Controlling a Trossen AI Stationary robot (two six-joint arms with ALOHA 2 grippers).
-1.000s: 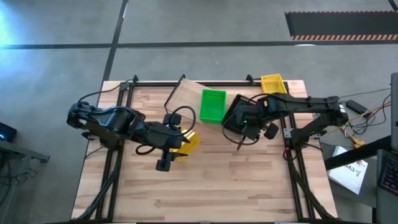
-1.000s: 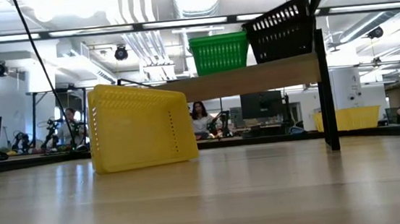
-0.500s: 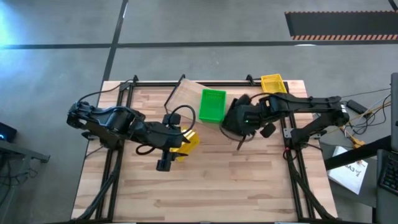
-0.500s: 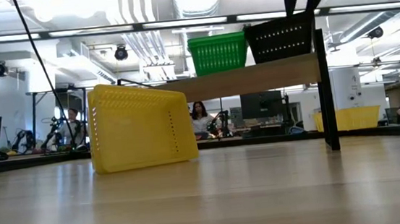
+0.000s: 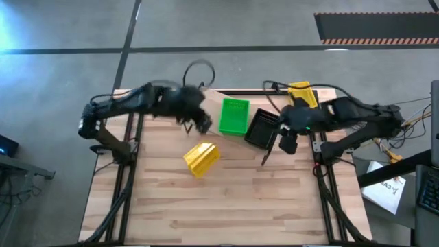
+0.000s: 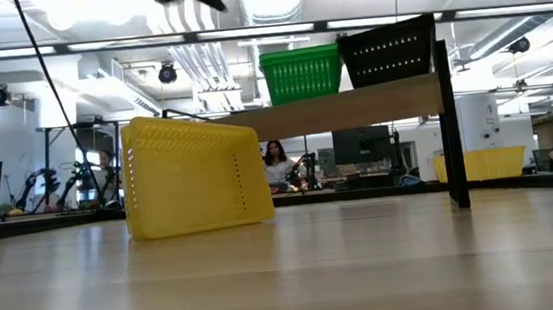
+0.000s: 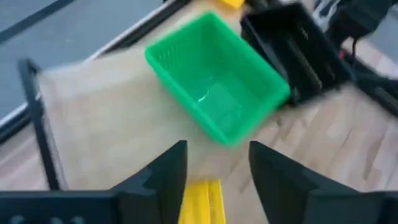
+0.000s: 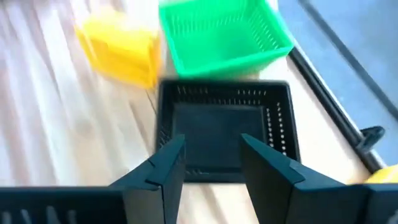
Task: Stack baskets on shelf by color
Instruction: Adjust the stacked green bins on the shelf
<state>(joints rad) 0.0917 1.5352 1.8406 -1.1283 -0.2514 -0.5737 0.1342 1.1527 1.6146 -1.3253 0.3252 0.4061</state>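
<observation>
The light wood shelf point(image 5: 203, 104) carries a green basket point(image 5: 234, 115) and, right beside it, a black basket point(image 5: 261, 129), both upright on their bottoms point(image 6: 388, 53). A yellow basket point(image 5: 202, 159) lies tipped over on the tabletop in front of the shelf. My left gripper point(image 5: 204, 125) hovers open above the shelf's bare left part, with nothing between its fingers point(image 7: 214, 168). My right gripper point(image 5: 280, 132) stands open just right of and above the black basket point(image 8: 224, 130), clear of it.
A second yellow basket point(image 5: 302, 92) sits at the table's far right corner. The shelf's thin black leg point(image 6: 450, 130) stands on the tabletop. The near half of the slatted wooden table point(image 5: 226, 213) is bare. People and desks show in the room beyond.
My right gripper has set the tilted black basket level on the shelf beside the green one, let go, rolled and risen. My left gripper has swung from the yellow basket toward the far edge, over the shelf. The yellow basket has stayed put.
</observation>
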